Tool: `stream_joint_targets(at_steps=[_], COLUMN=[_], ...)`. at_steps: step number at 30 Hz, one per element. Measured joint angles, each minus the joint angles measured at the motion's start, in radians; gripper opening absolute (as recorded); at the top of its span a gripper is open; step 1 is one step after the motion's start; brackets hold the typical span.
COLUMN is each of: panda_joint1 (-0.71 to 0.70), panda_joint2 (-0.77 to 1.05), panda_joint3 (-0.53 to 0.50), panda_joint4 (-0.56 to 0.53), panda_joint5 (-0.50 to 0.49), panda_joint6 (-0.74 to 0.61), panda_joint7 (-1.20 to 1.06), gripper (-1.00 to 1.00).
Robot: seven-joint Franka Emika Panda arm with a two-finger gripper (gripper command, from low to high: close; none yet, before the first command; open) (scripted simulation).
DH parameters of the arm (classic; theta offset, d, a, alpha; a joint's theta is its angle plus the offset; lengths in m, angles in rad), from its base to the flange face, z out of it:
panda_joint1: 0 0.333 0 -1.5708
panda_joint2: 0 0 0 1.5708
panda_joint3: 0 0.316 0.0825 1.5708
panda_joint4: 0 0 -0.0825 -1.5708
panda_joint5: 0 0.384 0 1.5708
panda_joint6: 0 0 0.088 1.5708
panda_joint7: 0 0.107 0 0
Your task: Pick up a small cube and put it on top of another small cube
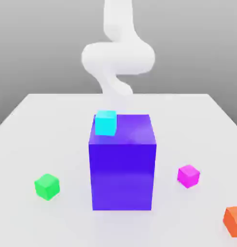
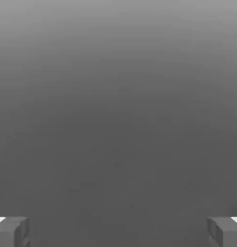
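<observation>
Four small cubes sitting in the exterior view, none stacked on another yet: still looking like the opening step, with nothing picked up. Lying at right of centre in the lower half of that frame, the small pink cube [image 1: 188,175], resting on the white counter [image 1: 52,120], just to the right of the big purple block [image 1: 122,166] but apart from it. Resting flat on one face, upright, not tilted. Being a cube, having no long axis to speak of; turned slightly on the counter so that one vertical edge is facing roughly toward the camera, with two side faces showing.

Sitting elsewhere: a green cube [image 1: 47,186] at lower left, an orange cube [image 1: 233,221] at the lower right corner, partly cut by the frame edge, and a light blue cube [image 1: 105,122] on the upper left corner of the purple block's top.

Hanging at top centre behind the block, the white arm [image 1: 118,58], well apart from every cube. Showing in the hand view, the gripper [image 2: 118,232] spread wide, its two grey fingertips [image 2: 11,231] standing at the lower corners of the frame with nothing between them, gripping nothing, looking out at plain grey.

Judging the next move: bringing the gripper over the pink cube, squaring the jaws to a pair of its opposite side faces, coming straight down and closing. Choosing a partner cube afterward, likely green or orange on the counter; cannot tell which from here. Needing care beside the purple block, since the pink cube is lying close to its right flank.
</observation>
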Motion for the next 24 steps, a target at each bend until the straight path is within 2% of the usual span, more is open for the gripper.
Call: stream_joint_targets(at_steps=[11, 24], panda_joint1=[0.278, 0.555], panda_joint2=[0.214, 0.467], panda_joint3=[-0.106, -0.139], panda_joint4=[-0.152, -0.329], panda_joint5=[0.089, 0.172], panda_joint6=[0.146, 0.316], panda_joint7=[-0.415, -0.882], gripper=[0.0, 0.0])
